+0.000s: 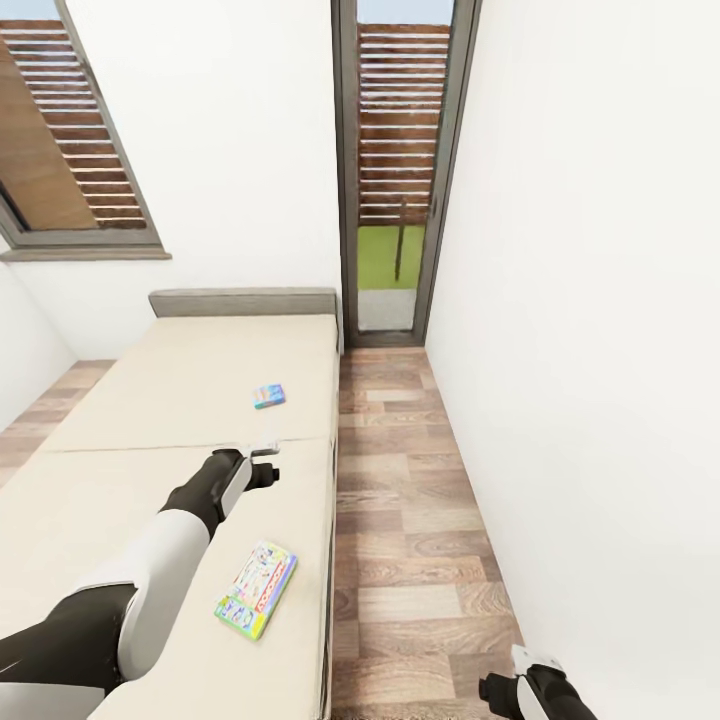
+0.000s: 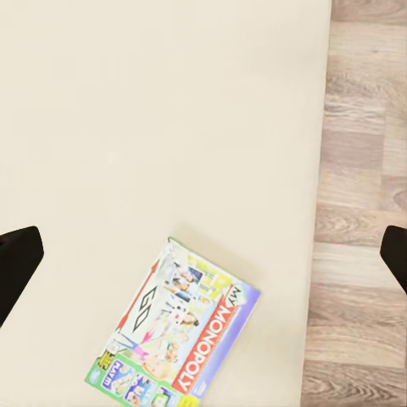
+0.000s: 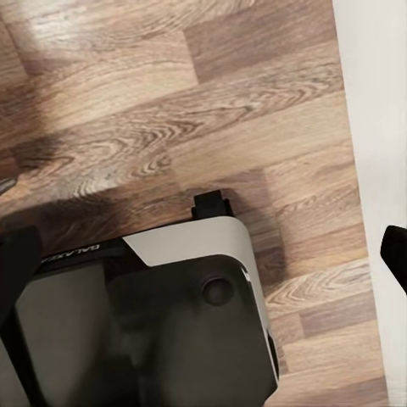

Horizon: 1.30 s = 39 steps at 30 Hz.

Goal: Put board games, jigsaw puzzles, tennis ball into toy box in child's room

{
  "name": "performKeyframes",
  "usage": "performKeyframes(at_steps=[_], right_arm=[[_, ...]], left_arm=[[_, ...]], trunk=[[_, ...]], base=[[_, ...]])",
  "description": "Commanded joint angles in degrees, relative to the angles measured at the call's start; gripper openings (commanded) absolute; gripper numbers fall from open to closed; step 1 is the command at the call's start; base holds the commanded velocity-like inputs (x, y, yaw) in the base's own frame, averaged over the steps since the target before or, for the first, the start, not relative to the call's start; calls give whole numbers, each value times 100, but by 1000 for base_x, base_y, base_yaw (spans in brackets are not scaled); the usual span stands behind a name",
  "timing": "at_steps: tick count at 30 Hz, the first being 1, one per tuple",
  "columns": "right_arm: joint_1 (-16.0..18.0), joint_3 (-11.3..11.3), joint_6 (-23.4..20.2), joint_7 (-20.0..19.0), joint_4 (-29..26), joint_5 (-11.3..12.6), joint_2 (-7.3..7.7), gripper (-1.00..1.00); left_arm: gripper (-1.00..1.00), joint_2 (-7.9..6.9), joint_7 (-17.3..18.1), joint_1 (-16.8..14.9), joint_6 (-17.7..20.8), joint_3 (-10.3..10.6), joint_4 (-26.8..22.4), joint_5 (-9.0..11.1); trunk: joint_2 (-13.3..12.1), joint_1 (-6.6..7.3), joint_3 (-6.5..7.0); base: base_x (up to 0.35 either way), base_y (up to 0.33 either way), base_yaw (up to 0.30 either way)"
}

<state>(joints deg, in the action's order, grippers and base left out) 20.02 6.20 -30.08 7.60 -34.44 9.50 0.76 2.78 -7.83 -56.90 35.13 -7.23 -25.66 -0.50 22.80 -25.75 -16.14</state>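
Nearest the head camera, at the lower left of the frame, the left arm's white and black shell is seen reaching out over the bed (image 1: 150,400), a broad, flat cream mattress with one seam across it. The left tool (image 1: 268,462) is held above that seam; its dark fingers (image 2: 17,259) are seen spread wide at both edges of the left wrist view, released, nothing between them. A thin rectangular board game (image 2: 174,335) is laid flat near the bed's right edge, lower centre of the head frame, its glossy lid lettered "MY MONOPOLY" on a red band. A smaller blue game box (image 1: 268,396) is seen farther up the mattress. Wood-plank floor (image 1: 420,520) is shown beside the bed. The right tool (image 1: 515,680) is at the lower right; it is released too, its fingers spread wide with nothing between them.
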Motion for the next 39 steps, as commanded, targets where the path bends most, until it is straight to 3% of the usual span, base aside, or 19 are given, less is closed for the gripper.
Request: performKeyframes(at_steps=[1,16,27,39], right_arm=[[2,-4,-24,40,-10,61,2,100],[2,-4,-31,44,-10,61,3,100],[2,-4,-37,61,-2,59,3,100],[2,-18,-17,65,-1,48,-1,100]], left_arm=[[100,5,-10,-4,28,-31,-9,-1],[100,-4,38,2,21,8,-23,36],[100,-22,551,2,41,4,-24,4],[100,-304,636,2,53,5,-18,29]], trunk=[[12,-3,-20],[12,-3,-161],[12,-3,-264],[12,-3,-376]], base=[[0,0,0],[0,0,0],[0,0,0],[0,0,0]])
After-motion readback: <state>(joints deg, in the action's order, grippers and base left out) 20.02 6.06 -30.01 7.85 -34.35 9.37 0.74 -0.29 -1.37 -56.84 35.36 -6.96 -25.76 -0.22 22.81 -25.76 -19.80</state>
